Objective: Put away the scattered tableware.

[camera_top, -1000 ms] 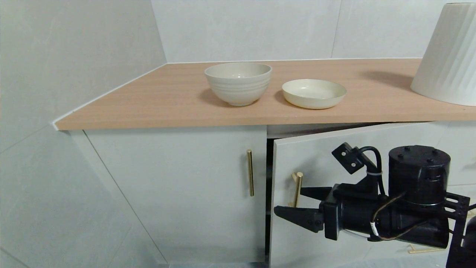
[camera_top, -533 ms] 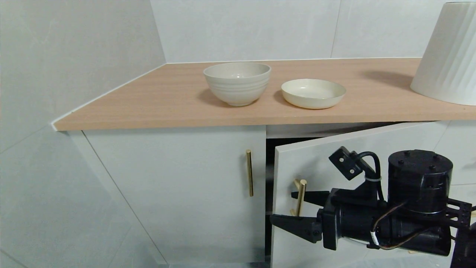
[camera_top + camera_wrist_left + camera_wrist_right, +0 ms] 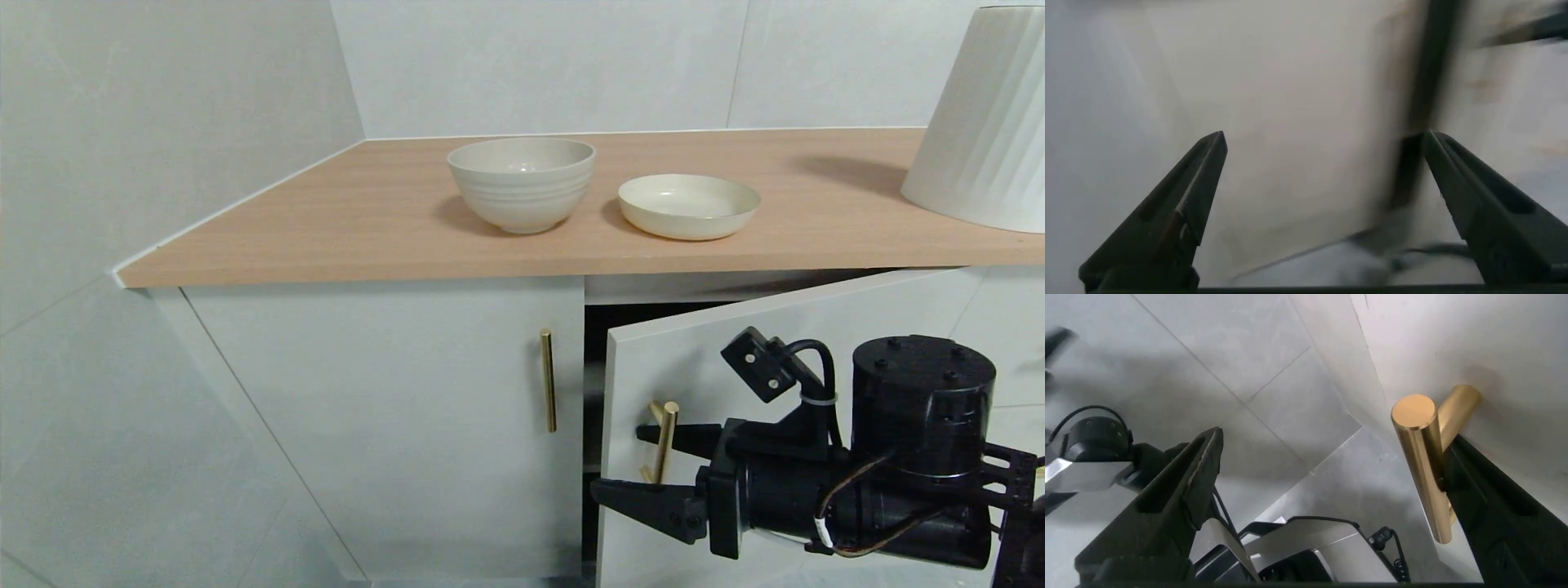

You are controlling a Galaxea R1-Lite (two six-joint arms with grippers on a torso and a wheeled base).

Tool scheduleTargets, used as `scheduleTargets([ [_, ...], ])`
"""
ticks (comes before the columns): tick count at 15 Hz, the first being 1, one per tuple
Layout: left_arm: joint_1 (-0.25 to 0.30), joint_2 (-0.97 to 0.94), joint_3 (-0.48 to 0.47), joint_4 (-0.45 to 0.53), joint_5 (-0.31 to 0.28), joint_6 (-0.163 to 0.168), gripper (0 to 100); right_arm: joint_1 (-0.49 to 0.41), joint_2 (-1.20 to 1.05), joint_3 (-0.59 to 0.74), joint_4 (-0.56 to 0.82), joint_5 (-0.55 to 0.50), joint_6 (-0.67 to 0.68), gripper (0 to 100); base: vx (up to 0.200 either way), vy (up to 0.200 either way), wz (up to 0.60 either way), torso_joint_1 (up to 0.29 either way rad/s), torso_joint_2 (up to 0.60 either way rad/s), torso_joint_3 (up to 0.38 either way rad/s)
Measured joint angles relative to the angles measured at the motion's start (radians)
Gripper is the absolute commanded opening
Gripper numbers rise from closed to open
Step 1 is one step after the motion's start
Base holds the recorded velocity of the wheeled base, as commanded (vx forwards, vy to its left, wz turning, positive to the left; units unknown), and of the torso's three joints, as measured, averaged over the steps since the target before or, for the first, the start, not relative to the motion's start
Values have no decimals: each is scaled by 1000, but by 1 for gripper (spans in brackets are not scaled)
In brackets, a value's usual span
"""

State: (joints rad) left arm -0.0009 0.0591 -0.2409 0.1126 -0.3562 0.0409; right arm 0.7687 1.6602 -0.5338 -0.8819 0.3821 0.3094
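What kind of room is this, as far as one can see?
Probably a kitchen corner: a wooden countertop over white cabinets with brass handles, tiled walls, and a bowl and shallow dish on top.

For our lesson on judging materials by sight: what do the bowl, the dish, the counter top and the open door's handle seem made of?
Bowl: likely glazed ceramic, perhaps melamine; grey-beige, soft sheen, ridged bands.
Dish: likely the same kind, cream, glossy.
Counter top: wood or wood-look laminate, matte, straight grain.
Door handle: metal, brushed brass colour, round bar.
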Motion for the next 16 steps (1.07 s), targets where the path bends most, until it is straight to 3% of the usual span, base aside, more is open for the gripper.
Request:
scheduleTargets([
  [3,0,169,-129,31,-207,-1,100,0,-5,7,1,1,1,100,0,0,0,0,0,0],
  [6,-8,417,-245,27,-327,-1,100,0,-10,8,5,1,2,100,0,0,0,0,0,0],
  [8,-37,589,-320,2,-363,-5,100,0,-12,8,5,1,2,100,0,0,0,0,0,0],
  [11,-159,840,-390,-109,-382,-51,100,0,-16,11,6,1,2,100,0,0,0,0,0,0],
  [13,-231,974,-401,-200,-388,-91,100,1,-19,16,6,1,1,100,0,0,0,0,0,0],
  [16,-308,1143,-352,-336,-390,-121,100,1,-23,24,3,1,1,100,0,0,0,0,0,0],
])
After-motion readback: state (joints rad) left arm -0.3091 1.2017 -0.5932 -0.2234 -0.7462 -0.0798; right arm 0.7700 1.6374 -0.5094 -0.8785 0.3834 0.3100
